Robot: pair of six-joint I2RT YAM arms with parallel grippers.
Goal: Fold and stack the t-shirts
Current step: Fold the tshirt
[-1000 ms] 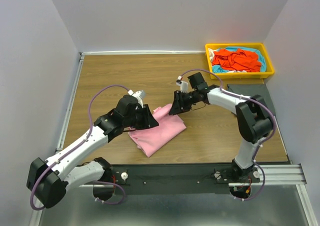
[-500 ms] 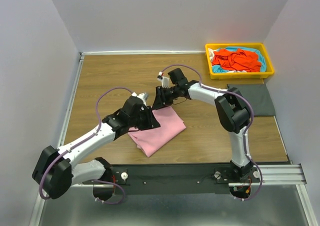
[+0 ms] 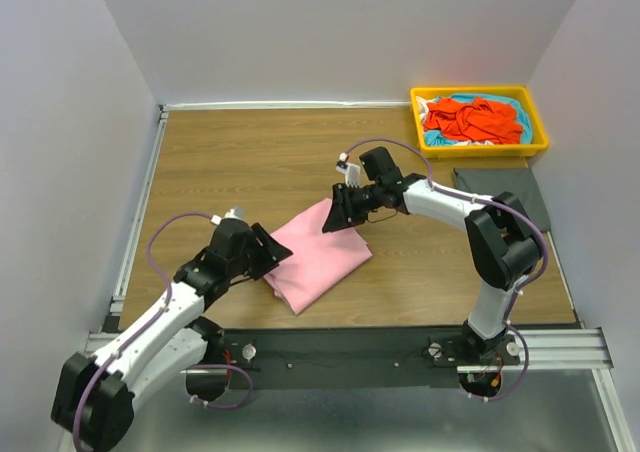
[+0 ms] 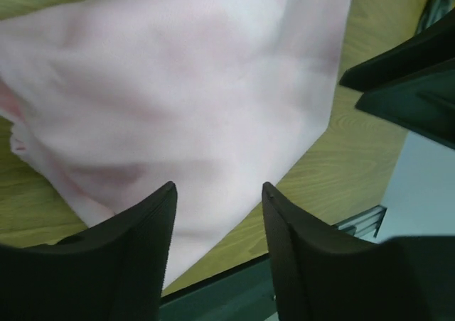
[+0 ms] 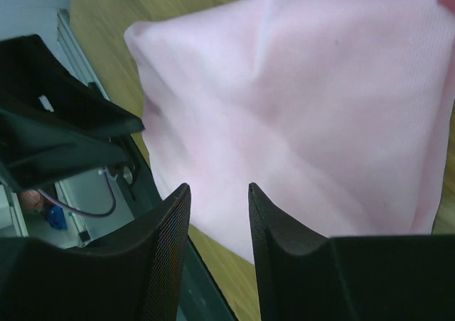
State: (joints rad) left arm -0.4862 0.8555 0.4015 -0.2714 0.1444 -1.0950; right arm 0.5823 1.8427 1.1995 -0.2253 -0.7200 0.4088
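Observation:
A light pink t-shirt (image 3: 318, 256) lies folded flat on the wooden table, also in the left wrist view (image 4: 185, 86) and the right wrist view (image 5: 320, 101). My left gripper (image 3: 273, 251) is open and empty at the shirt's left edge (image 4: 217, 193). My right gripper (image 3: 336, 218) is open and empty just above the shirt's far corner (image 5: 219, 193). An orange-red t-shirt (image 3: 470, 118) lies crumpled over a turquoise one (image 3: 517, 115) in the tray. A dark grey t-shirt (image 3: 505, 180) lies flat at the right, partly behind the right arm.
The yellow plastic tray (image 3: 485, 151) stands at the far right corner. A black rail (image 3: 350, 347) runs along the near table edge. Grey walls close in the left, back and right. The right gripper's fingers show in the left wrist view (image 4: 412, 72).
My left arm has drawn back toward the near left, uncovering the pink shirt's left part. My right gripper has shifted left and then partly back, near the shirt's far corner. The shirt lies still.

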